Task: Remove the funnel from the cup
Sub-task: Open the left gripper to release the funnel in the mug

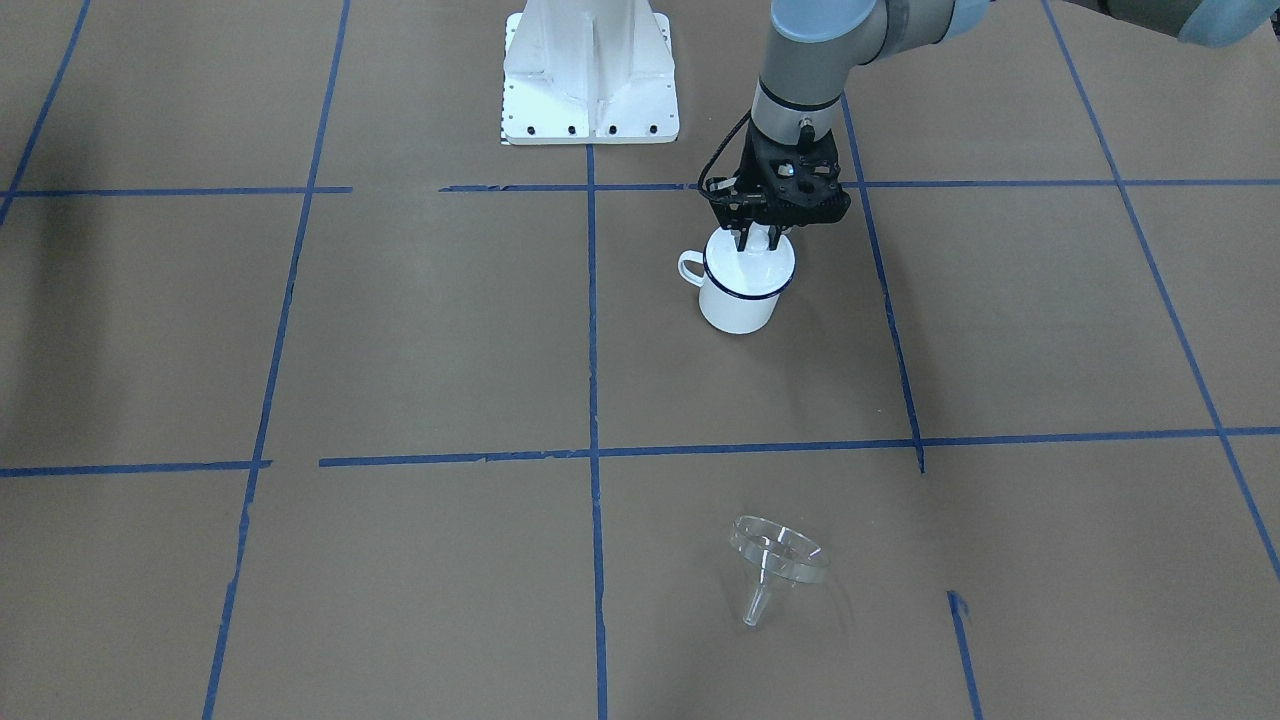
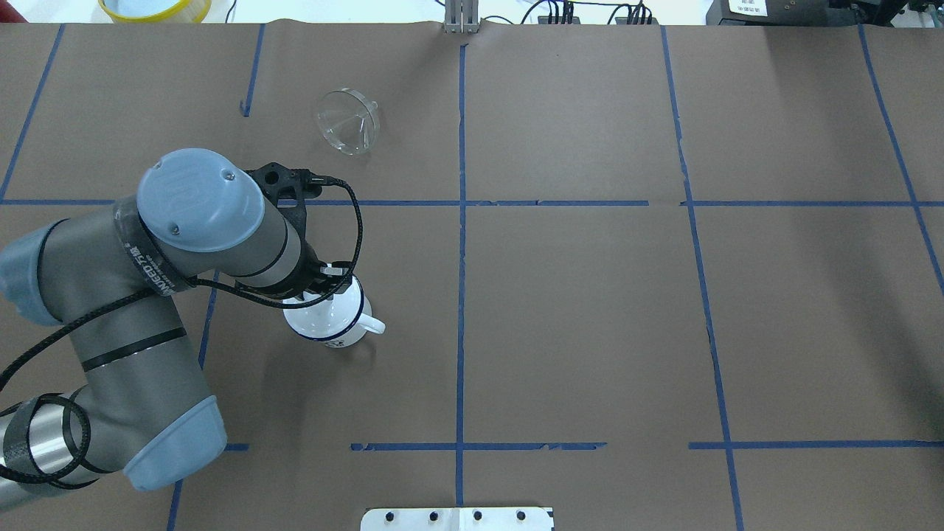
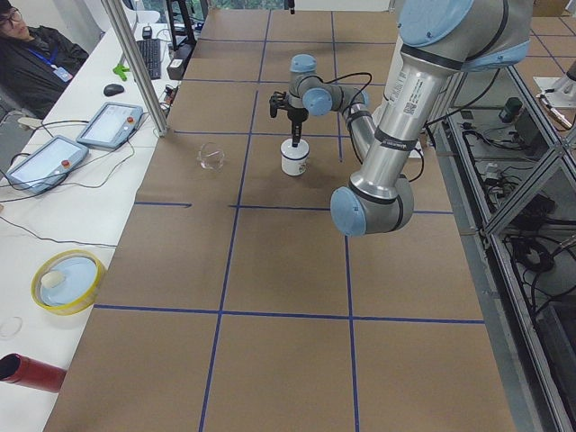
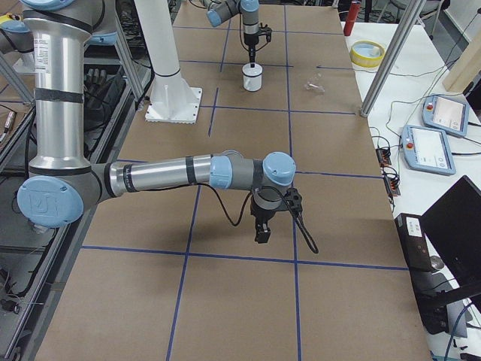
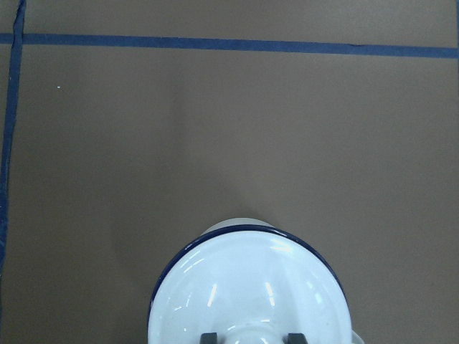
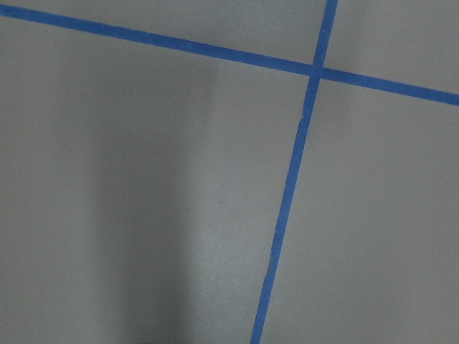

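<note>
**Funnel lying clear of the cup**

The funnel (image 1: 778,550) is seen on its side on the counter (image 1: 400,350), well apart from the left gripper (image 1: 757,243). That gripper's fingertips are held narrowly apart at the mouth of the cup (image 1: 740,300) directly beneath it, and something is gripped between them. How far the right gripper (image 4: 261,233) is open cannot be told.

Cup (image 5: 247,231) bottom beyond wrist view's lower edge, left pincer tips just visible there.
</note>
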Controlling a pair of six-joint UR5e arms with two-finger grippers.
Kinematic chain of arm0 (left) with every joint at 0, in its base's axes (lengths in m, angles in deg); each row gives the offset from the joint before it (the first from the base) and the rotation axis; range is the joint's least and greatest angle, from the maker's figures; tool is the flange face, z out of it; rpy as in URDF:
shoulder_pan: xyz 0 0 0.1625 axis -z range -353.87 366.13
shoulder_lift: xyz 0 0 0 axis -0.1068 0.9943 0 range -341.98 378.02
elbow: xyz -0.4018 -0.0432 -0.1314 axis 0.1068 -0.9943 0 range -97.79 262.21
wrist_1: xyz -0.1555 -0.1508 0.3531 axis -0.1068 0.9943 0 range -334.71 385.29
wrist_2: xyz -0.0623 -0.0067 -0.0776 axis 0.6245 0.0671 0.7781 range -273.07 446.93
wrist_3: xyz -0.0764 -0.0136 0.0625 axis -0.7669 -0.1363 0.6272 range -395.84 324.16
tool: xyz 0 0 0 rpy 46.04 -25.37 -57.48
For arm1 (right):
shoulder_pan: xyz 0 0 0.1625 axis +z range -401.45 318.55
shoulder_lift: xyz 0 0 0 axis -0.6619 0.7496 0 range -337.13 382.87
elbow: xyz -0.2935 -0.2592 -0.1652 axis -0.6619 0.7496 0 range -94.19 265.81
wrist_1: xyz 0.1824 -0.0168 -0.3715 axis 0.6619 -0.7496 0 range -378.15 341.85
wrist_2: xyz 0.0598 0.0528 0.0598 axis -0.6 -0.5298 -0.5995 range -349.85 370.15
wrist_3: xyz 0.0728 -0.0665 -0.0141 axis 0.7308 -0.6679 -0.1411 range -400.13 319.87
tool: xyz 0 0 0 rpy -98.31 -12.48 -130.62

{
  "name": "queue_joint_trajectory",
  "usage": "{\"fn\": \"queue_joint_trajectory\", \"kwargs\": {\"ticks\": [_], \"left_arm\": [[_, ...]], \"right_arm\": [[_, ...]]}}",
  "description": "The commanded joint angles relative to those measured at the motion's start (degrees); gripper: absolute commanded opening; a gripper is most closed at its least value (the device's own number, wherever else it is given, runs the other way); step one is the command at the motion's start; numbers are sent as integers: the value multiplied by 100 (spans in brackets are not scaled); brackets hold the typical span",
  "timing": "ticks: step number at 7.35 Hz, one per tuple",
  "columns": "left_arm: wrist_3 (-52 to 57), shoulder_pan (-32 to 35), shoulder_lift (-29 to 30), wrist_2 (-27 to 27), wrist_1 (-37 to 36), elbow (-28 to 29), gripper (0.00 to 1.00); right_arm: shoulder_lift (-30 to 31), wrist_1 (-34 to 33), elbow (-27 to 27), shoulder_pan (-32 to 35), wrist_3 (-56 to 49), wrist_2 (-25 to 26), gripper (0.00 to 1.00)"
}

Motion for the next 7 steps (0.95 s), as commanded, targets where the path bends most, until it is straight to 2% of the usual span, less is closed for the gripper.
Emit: {"fn": "queue_joint_trajectory", "kwargs": {"ticks": [1,2,3,4,6,7], "left_arm": [[-8,0,-1,-1,0,10,27],[-8,0,-1,-1,0,10,63],[1,0,-1,-18,9,1,91],[1,0,-1,-27,9,-7,99],[359,96,-27,8,35,-86,100],[1066,253,-210,25,53,-252,100]], "right_arm": [[-9,0,6,0,0,0,100],[0,0,-2,0,0,0,100],[0,0,6,0,0,0,100],[-9,0,-2,0,0,0,100],[0,0,-2,0,0,0,100],[0,0,-2,0,0,0,100]]}}
